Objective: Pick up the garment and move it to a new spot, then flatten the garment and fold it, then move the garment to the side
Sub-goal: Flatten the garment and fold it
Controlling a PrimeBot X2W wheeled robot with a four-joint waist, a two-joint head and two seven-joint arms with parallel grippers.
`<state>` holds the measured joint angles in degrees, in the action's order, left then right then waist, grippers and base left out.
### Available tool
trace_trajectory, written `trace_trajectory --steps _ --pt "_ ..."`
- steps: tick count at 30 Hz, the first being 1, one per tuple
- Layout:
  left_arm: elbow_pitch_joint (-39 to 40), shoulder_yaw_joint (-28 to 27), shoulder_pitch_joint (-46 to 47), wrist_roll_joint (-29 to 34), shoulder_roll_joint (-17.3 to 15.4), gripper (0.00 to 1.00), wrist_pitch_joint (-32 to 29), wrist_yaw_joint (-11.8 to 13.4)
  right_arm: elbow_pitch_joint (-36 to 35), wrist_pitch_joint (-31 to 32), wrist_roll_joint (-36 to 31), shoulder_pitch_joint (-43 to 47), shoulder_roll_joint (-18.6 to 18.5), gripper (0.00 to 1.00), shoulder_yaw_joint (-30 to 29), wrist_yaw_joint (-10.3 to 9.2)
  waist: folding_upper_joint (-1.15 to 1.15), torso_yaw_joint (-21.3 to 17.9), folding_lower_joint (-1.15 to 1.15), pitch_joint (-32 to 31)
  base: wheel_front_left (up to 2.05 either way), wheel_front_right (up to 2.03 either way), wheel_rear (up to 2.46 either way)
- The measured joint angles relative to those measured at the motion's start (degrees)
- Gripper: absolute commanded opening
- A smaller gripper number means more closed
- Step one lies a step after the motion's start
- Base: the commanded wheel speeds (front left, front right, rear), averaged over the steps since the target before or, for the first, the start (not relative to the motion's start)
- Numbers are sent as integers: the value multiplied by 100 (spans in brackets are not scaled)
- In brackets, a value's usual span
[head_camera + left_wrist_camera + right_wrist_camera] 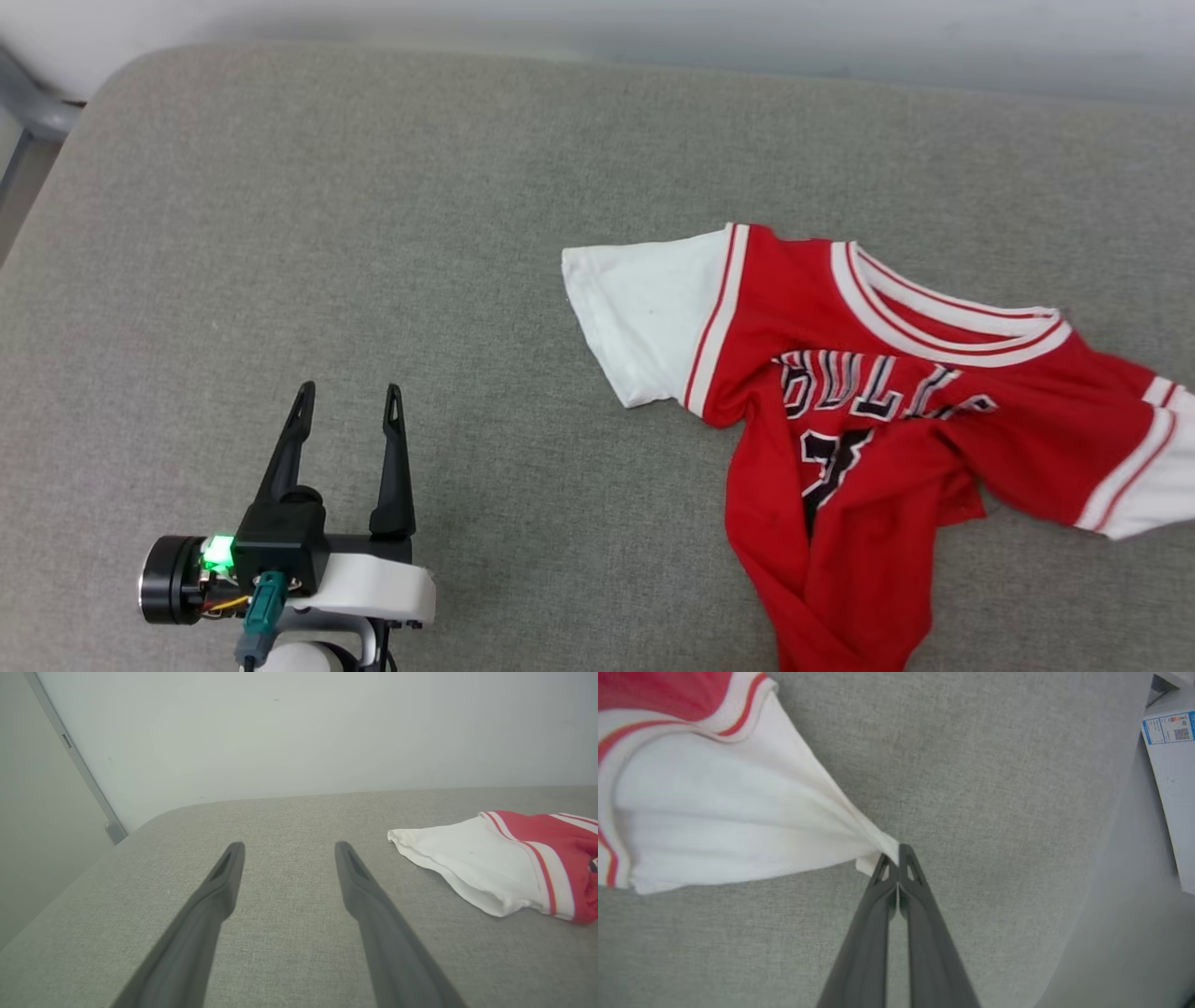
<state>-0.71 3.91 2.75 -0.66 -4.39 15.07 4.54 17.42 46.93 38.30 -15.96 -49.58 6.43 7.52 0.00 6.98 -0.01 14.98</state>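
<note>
The garment (868,392), a red jersey with white sleeves and black "BULLS" lettering, lies crumpled on the grey cushion at the right. Its lower half is bunched and twisted toward the bottom edge. My left gripper (347,394) hovers open at the lower left, well apart from the shirt, with bare cushion between its fingers. From the left wrist, the gripper (288,845) points at the cushion and one white sleeve (467,868) lies off to its right. My right gripper (895,851) is shut on the edge of the other white sleeve (738,830), which is pulled taut into a point.
The grey fabric cushion (373,233) spreads wide to the left of the shirt. A pale wall (299,732) rises behind it. A white panel with a blue-edged label (1169,728) stands past the cushion's edge on the right wrist's right.
</note>
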Motion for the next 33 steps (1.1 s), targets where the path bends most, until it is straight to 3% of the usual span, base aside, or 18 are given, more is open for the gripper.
trace_trajectory --steps 5,10,11,12,13,18,25,33 --pt "-5 2 143 0 -9 100 0 -4 746 -154 -568 -410 200 0 46 0 0 109 0 253 0 0 0" --pt "-56 -20 221 0 -19 100 0 -1 1176 -389 -664 -615 456 0 178 -4 0 150 0 350 0 0 0" --pt "-67 -25 222 0 -22 100 0 0 1233 -508 -664 -645 499 8 192 -14 0 137 0 338 0 0 0" --pt "-82 -35 222 0 -27 100 0 2 1269 -634 -656 -666 549 38 199 -13 0 124 0 316 0 0 0" --pt "-98 -41 220 0 -33 100 0 7 1299 -782 -643 -675 594 100 192 -13 0 110 0 286 0 0 0" --pt "-120 -96 117 -8 -77 100 0 24 1127 -1606 -489 -653 725 100 155 0 0 15 1 41 0 0 0" --pt "-124 -245 -11 -124 -241 100 0 -71 49 -2730 -678 -351 782 100 -105 -1 0 -228 0 -371 0 0 0" --pt "-352 -250 449 -361 -545 100 0 -621 -1426 -3594 -1532 246 1983 100 -645 -1 0 -527 0 -616 0 0 0"
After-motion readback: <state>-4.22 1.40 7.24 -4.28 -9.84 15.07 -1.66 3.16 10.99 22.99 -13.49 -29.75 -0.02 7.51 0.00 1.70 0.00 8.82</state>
